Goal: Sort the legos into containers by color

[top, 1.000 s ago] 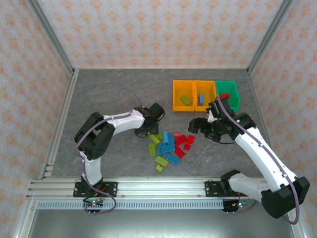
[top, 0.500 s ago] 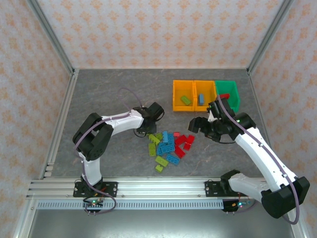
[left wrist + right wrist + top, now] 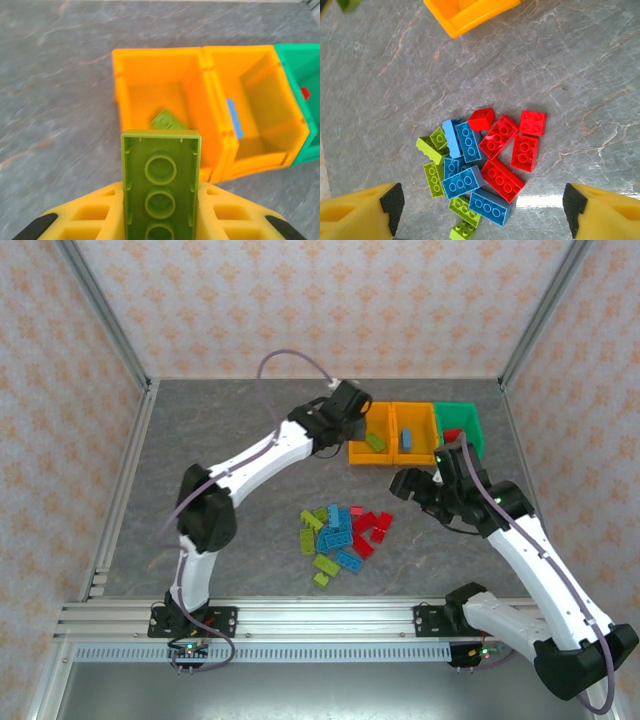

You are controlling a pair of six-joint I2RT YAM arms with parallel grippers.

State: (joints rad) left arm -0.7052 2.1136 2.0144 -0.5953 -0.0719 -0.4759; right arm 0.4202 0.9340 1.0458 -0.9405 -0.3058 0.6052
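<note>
since a second ago the left gripper (image 3: 350, 412) has swung from beside the loose legos (image 3: 482, 160) to over the left orange bin (image 3: 120, 100), clenched on a lime brick (image 3: 160, 175); the right gripper (image 3: 405, 482) hangs spread wide above the legos, which lie at 7 o'clock from that bin.

no text or labels readable, as far as visible

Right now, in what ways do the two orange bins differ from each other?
The left orange bin holds a lime green lego; the middle orange bin holds a blue lego. The left orange bin ends the row; the middle orange bin stands between it and the green bin. Both are open-top and equal in size.
</note>
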